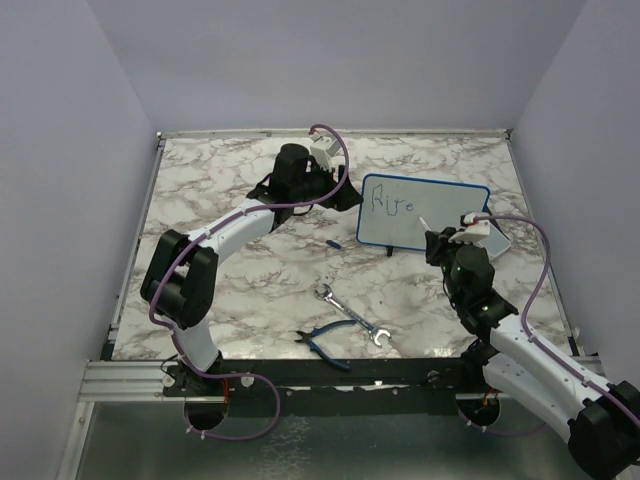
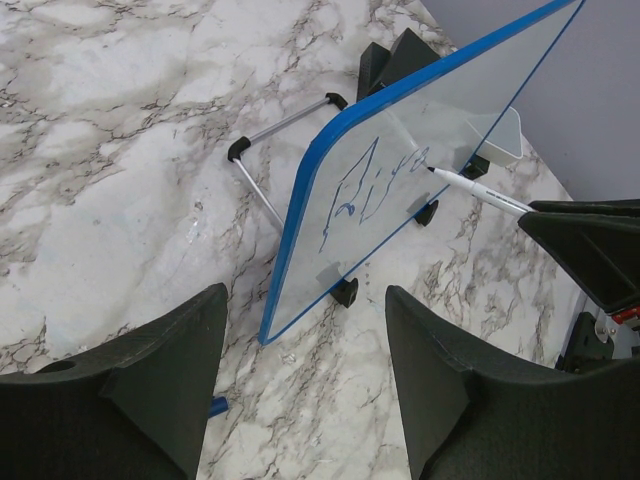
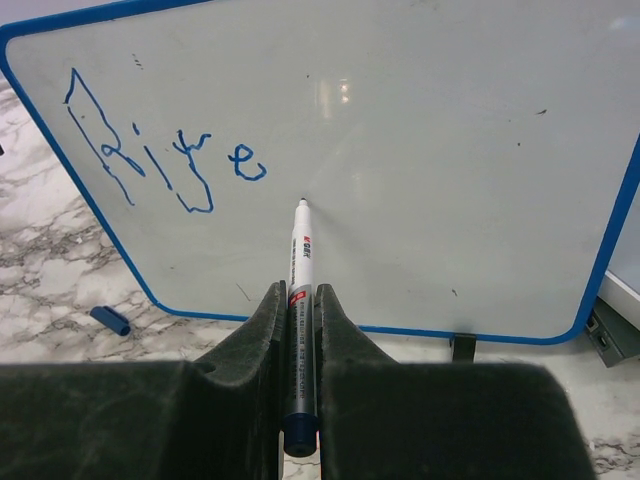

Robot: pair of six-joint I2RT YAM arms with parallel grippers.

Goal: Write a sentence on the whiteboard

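In the overhead view the whiteboard [image 1: 440,215] stands propped up towards the far right corner of the worktop [image 1: 230,270], facing the near edge. The sentence [image 1: 392,205] is only begun: one blue word near the board's top left corner. The right tool [image 1: 440,240] reaches in from the near right, gripping a pen [image 1: 426,223] whose tip meets the board's lower middle. The left tool [image 1: 325,180] waits near the far edge, just left of the board. A spanner [image 1: 350,311] and pliers [image 1: 325,345] lie near the near edge, and a pen cap [image 1: 331,243] sits mid-worktop.

From the left wrist, the left tool [image 2: 305,400] is spread wide and holds nothing. The whiteboard [image 2: 345,250] leans back on a thin wire stand [image 2: 270,160], so a hard push would probably slide or tip it. The pen [image 2: 480,188] comes in from the right tool [image 2: 585,245] at a shallow angle.

From the right wrist, the right tool [image 3: 300,295] is clamped on the pen [image 3: 302,245], barrel straight between its fingers. The tip sits below and right of the sentence [image 3: 160,160], which reads roughly "Rite"; whether it touches the whiteboard [image 3: 460,150] cannot be told. The pen cap [image 3: 110,320] lies below the board's left corner.

To write well, the next word should start level with the first, after a clear gap, so the tip likely needs to rise first. Pressure should be light and strokes short, and the free left tool could steady the frame.
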